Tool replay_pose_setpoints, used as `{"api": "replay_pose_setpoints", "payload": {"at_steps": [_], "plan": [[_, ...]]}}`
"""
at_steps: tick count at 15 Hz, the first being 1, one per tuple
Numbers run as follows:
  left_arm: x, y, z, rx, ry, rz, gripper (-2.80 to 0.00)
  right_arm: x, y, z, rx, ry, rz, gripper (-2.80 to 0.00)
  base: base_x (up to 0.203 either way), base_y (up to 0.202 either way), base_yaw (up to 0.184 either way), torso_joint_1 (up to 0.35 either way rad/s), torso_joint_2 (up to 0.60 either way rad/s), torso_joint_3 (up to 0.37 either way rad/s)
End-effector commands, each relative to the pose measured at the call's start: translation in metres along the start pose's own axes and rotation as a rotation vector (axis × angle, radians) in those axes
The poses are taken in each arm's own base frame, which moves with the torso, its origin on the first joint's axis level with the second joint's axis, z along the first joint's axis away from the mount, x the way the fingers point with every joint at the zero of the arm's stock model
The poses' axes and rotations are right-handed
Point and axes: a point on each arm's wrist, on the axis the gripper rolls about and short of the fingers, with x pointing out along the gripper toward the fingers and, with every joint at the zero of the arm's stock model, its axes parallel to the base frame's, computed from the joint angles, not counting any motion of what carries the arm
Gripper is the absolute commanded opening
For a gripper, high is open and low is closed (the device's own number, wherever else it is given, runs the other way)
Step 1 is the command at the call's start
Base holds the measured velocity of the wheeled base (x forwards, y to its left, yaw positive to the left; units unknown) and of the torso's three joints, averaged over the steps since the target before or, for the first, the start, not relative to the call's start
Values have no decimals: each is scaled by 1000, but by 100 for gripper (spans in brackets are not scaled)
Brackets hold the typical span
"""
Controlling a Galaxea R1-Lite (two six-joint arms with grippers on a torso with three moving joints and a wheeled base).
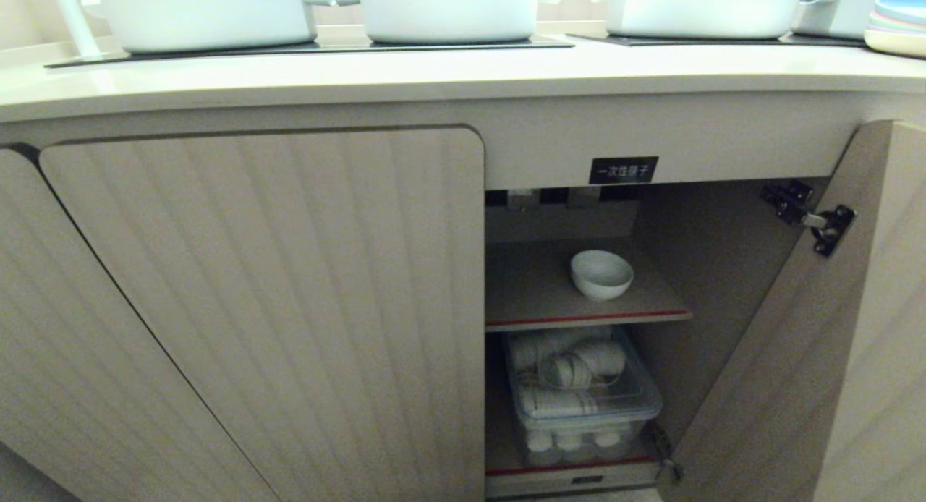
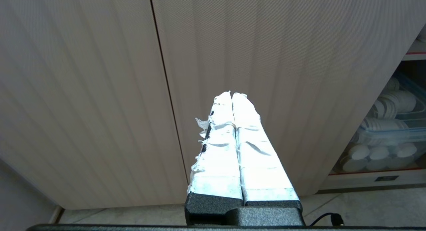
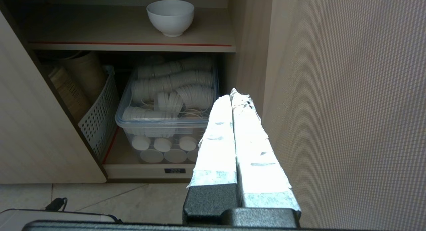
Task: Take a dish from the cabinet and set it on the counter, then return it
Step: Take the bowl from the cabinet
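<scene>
The left gripper (image 2: 232, 95) hangs low before the closed cabinet (image 1: 260, 307) door, fingers pressed together and empty. The right gripper (image 3: 233, 94) is likewise closed and empty, low by the open door (image 3: 349, 108). The dish (image 1: 601, 274) sits upright on the inner shelf (image 1: 535, 292), well apart from both.

Your head camera looks down across the desk (image 1: 463, 75) edge into the open cabinet (image 1: 260, 307). Each wrist camera sits low by the floor, looking along its pincer: left at the closed doors, right into the cabinet. All three share the clear box (image 1: 586, 401).
</scene>
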Motion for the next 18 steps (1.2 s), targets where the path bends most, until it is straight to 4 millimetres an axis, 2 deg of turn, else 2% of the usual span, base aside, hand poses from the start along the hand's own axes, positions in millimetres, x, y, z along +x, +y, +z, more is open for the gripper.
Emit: {"api": "replay_pose_setpoints", "payload": {"at_steps": [1,18], "plan": [[0,0,0,0,0,0,-280,0,0,0,-1,1,1,-280,0,0,0,0,0,0],[0,0,0,2,0,1,-280,0,0,0,-1,1,1,-280,0,0,0,0,0,0]]}}
